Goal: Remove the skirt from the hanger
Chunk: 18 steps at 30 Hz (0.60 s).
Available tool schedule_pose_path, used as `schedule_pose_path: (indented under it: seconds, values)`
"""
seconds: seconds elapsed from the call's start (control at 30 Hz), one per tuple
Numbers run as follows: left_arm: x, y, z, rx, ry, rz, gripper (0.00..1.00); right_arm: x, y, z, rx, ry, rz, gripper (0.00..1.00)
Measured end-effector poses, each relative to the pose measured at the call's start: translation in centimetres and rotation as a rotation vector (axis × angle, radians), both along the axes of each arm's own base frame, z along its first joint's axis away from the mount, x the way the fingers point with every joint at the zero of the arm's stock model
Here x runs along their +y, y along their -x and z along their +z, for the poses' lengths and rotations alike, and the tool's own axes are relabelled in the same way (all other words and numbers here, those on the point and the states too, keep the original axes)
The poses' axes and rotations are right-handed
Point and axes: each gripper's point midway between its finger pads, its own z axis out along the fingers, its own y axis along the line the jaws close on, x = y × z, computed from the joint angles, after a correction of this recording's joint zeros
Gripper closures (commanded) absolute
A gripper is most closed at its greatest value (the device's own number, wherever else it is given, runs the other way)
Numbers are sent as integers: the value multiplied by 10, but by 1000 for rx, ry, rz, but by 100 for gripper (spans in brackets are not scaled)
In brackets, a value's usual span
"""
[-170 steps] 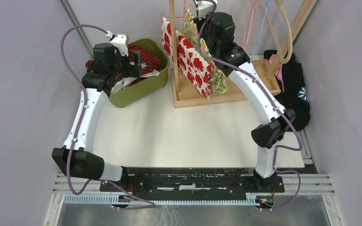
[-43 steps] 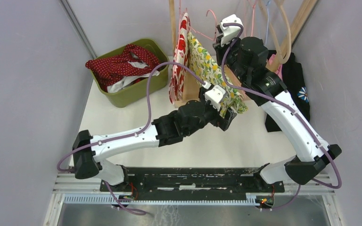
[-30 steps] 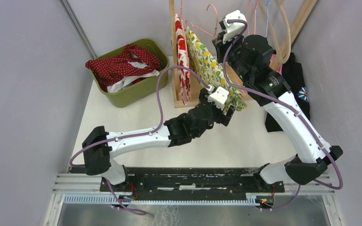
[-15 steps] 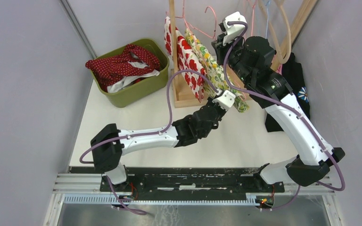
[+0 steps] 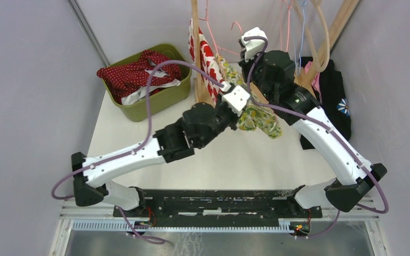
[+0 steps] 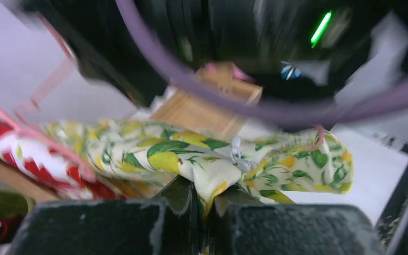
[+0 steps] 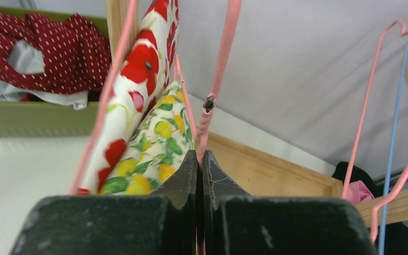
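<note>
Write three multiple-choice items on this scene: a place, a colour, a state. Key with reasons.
1. The green bin stands: A left of the wooden rack; B right of it; C behind it.
2. The hanger in the right end effector is: A blue; B pink; C black.
3. The left end effector is: A open; B shut, empty; C shut on the lemon-print skirt.
Key: A, seen from above; B, pink wire pinched; C, fabric between its fingers.
</note>
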Motion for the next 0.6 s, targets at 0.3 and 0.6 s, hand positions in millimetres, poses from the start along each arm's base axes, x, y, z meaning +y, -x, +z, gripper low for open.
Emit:
schedule_pose_path:
  seconds: [0.3,0.6]
  values:
    - [53,37,98,-56,127,-103,97,-4,-13,-39,51,57,-66,99]
    - [159,27,130,-125,128,191,97,-47,-37,-57,74,88,-203,99]
